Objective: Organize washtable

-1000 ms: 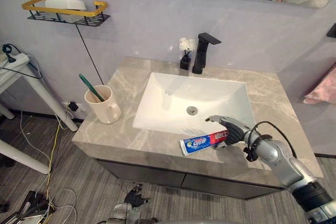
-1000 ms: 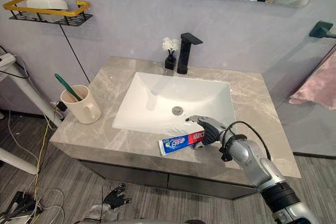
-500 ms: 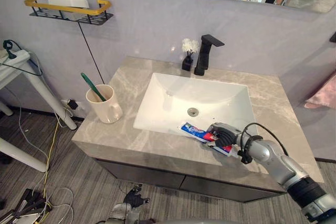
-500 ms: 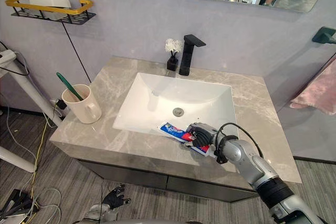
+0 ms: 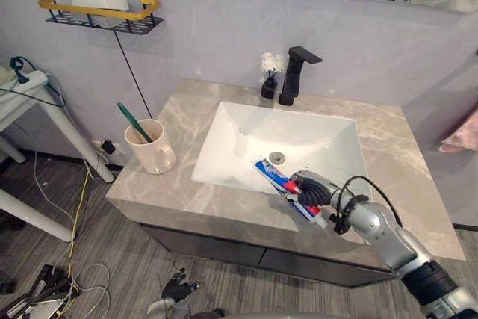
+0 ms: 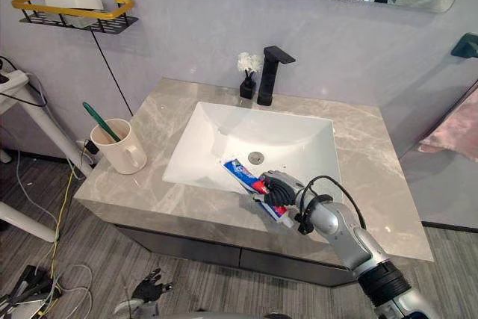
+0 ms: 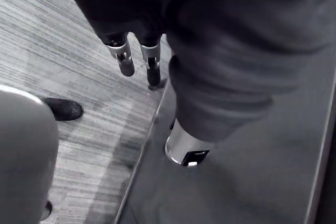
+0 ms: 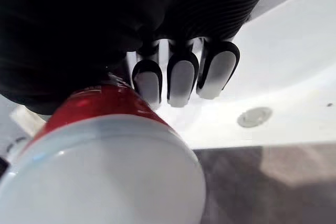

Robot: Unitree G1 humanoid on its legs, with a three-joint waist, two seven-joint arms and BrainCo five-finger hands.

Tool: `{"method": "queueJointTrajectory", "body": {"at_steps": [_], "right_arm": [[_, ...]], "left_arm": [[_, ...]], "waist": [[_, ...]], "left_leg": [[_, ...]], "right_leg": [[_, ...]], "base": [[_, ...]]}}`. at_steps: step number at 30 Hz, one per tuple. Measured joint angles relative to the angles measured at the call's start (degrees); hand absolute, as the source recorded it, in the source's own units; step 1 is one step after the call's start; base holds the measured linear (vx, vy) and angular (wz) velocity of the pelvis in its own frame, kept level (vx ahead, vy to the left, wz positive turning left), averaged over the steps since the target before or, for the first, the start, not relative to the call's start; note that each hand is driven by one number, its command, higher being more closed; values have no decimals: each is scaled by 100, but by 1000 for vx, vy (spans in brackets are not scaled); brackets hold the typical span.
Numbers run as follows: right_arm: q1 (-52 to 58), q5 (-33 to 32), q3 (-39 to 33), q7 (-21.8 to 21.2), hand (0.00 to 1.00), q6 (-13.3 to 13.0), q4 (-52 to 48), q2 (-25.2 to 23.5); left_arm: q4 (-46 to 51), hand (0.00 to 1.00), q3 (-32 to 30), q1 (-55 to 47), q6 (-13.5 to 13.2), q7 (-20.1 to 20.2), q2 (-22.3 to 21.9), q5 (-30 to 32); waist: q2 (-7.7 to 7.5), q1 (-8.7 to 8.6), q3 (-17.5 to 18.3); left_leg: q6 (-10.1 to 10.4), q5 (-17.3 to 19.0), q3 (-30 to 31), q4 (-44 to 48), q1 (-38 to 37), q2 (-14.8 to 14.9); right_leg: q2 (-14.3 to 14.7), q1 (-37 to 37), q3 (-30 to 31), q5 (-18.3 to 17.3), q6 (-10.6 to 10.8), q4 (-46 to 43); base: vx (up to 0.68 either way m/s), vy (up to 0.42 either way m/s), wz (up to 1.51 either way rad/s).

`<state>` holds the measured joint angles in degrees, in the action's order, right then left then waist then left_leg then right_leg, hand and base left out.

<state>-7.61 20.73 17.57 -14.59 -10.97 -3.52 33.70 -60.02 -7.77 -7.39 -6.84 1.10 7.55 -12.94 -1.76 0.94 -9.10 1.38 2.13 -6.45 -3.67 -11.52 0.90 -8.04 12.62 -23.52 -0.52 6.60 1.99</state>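
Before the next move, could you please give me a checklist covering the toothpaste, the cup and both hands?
1. Right hand curled round the toothpaste: ok.
2. Toothpaste fully off the counter: cannot tell.
3. Cup upright at the counter's left end: ok.
4. Room in the cup beside the toothbrush: ok.
5. Left hand idle, low by the floor: ok.
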Motion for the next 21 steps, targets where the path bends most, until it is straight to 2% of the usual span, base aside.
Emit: {"method": "queueJointTrajectory", "body": {"at_steps": [4, 6, 9, 10, 12, 15, 17, 19, 21], "right_arm": [[223, -131, -316, 199, 100, -3, -411, -108], [437, -222, -563, 224, 100, -8, -771, -182], [552, -221, -739, 355, 100, -43, -1033, -258], [560, -223, -850, 409, 100, -67, -1170, -357], [560, -229, -927, 444, 100, -113, -1317, -495], [560, -355, -969, 462, 100, -153, -1469, -699], [560, -441, -970, 467, 100, -154, -1527, -846], [560, -449, -970, 491, 100, -157, -1594, -978], [558, -450, -939, 604, 100, -176, -1597, -1142]], "left_arm": [[588, 0, -1016, -572, 10, -192, 12, -230], [1962, 0, -1848, -985, -18, -405, -26, -400], [3667, 0, -2485, -1269, -138, -603, -122, -557], [4764, 0, -2800, -1341, -231, -664, -222, -555], [5892, 0, -3046, -1444, -333, -727, -304, -540], [7232, 0, -3117, -1437, -378, -771, -321, -438], [7884, 0, -3059, -1375, -408, -771, -352, -413], [8493, 0, -2790, -1345, -496, -773, -372, -409], [9159, 0, -2185, -1364, -606, -726, -412, -443]], "waist": [[79, 12, -13], [91, 122, -8], [152, 303, 57], [199, 335, 94], [263, 338, 149], [340, 357, 258], [325, 435, 306], [282, 451, 334], [247, 464, 373]], "left_leg": [[0, 5, 75, -13, 103, 2], [3, 1, 169, -12, 133, 7], [6, 2, 240, 41, 246, -3], [6, 2, 289, 42, 272, -21], [5, 2, 351, 50, 284, -54], [-4, 8, 422, 55, 289, -98], [-6, 9, 432, 57, 289, -100], [-6, 8, 469, 68, 307, -99], [-7, 6, 488, 86, 326, -105]], "right_leg": [[-31, -51, -84, -18, -11, 7], [-31, -54, -230, -47, -16, 7], [-42, -53, -321, -50, -21, 8], [-60, -51, -358, -50, -21, 7], [-92, -26, -461, -50, -21, 6], [-132, 8, -507, -49, -20, 7], [-134, 14, -524, -50, -20, 7], [-131, 20, -579, -50, -20, 7], [-134, 23, -608, -50, -20, 6]], "base": [[-2, 9, 13], [39, -7, 25], [-2, -5, 18], [6, 12, 19], [14, 23, 21], [-2, 25, 13], [0, 0, 0], [-26, -9, 8], [-33, -4, 7]]}}
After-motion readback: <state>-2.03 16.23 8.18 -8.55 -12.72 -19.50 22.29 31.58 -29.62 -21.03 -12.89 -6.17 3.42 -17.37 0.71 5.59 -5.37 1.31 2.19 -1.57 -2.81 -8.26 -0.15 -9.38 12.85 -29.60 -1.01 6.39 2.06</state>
